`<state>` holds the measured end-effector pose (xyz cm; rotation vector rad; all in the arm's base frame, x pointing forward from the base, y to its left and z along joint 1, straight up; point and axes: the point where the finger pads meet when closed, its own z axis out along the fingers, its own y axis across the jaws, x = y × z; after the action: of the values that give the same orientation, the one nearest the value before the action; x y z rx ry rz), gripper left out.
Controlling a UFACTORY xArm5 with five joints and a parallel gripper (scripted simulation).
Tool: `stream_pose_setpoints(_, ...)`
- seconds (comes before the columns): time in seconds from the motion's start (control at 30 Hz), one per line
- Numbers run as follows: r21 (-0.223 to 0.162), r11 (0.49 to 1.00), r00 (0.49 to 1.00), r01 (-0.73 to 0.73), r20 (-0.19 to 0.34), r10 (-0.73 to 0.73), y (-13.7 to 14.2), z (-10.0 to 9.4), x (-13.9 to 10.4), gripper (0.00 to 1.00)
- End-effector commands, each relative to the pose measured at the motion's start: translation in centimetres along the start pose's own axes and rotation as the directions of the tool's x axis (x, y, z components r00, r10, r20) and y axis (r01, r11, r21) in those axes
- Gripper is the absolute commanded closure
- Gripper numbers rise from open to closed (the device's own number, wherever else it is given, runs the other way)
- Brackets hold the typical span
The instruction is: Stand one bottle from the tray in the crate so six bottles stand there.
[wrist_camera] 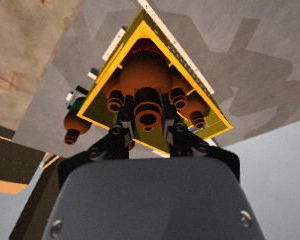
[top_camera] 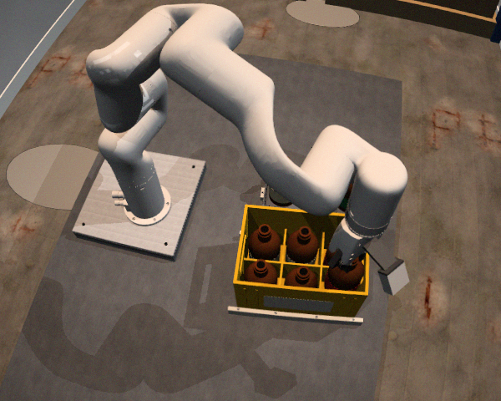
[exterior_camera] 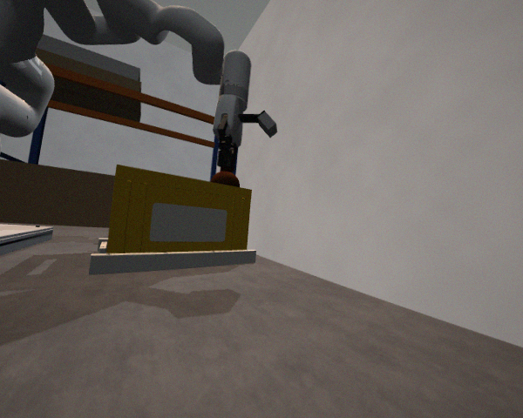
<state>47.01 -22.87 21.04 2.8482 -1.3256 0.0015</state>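
Between the black fingers of the grey gripper point(wrist_camera: 148, 131) sits the neck of a round-bodied brown glass bottle point(wrist_camera: 147, 107), clamped firmly; its belly hangs directly below them, partly sunk into the near right-hand cell of the yellow plastic crate point(top_camera: 298, 297). Four more brown bottles point(top_camera: 264, 241) stand in cells off to one side of the fingers. To finish well, I judge the descent should run straight down, neck vertical, belly free of the yellow dividers point(top_camera: 281, 263), until the base rests; only then should the fingers part and lift straight up.
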Motion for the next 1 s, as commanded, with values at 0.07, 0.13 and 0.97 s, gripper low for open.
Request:
stream_pose_setpoints(0.07, 0.002, 1.000, 1.000, 0.000, -0.005, 0.000, 0.0, 0.4, 0.1, 1.00)
stream_pose_setpoints(0.13, 0.002, 1.000, 1.000, 0.000, -0.005, 0.000, -0.1, 0.7, 0.1, 1.00)
stream_pose_setpoints(0.97, 0.002, 1.000, 1.000, 0.000, -0.005, 0.000, -0.1, 2.4, 0.1, 1.00)
